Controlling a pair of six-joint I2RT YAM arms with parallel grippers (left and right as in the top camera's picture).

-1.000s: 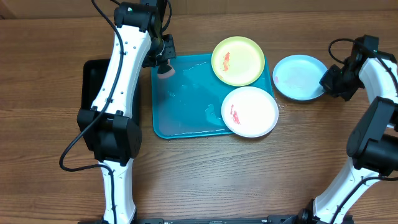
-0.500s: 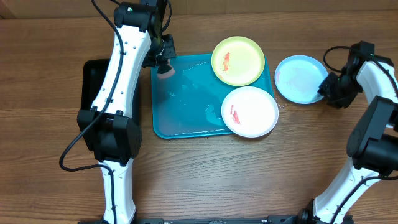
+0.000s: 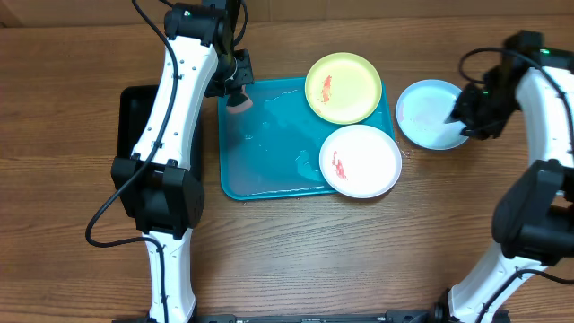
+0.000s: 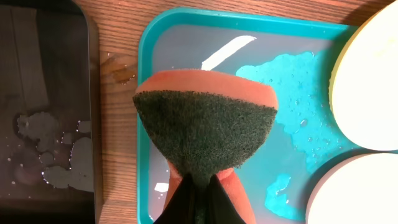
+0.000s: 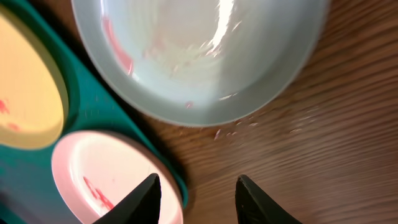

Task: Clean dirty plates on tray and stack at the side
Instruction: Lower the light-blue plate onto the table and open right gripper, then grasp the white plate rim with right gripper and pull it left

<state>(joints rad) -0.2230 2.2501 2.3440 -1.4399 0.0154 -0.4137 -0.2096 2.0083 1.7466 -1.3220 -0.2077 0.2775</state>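
The left gripper (image 4: 200, 200) is clamped on an orange sponge (image 4: 205, 127), dark green scouring face toward the camera. It hangs over the far left corner of the turquoise tray (image 3: 269, 184). Only the dark finger ends show at the bottom edge of the left wrist view, and from overhead the arm hides most of them. Water lies in patches on the tray floor.

The yellow-green plate (image 3: 343, 87) sits at the tray's far right corner and the white plate (image 3: 360, 161) at its near right corner. Both carry red smears and overlap the rim. The light blue plate (image 3: 429, 112) lies on the bench (image 3: 314, 251) just right of the tray. The right wrist view is blurred and cuts off its top, with a faint pink streak inside.

The right gripper (image 5: 199, 193) stands with jaws apart and nothing between them, above the blue plate's right edge.

A black tray (image 3: 133, 117) at the left is partly covered by the left arm.
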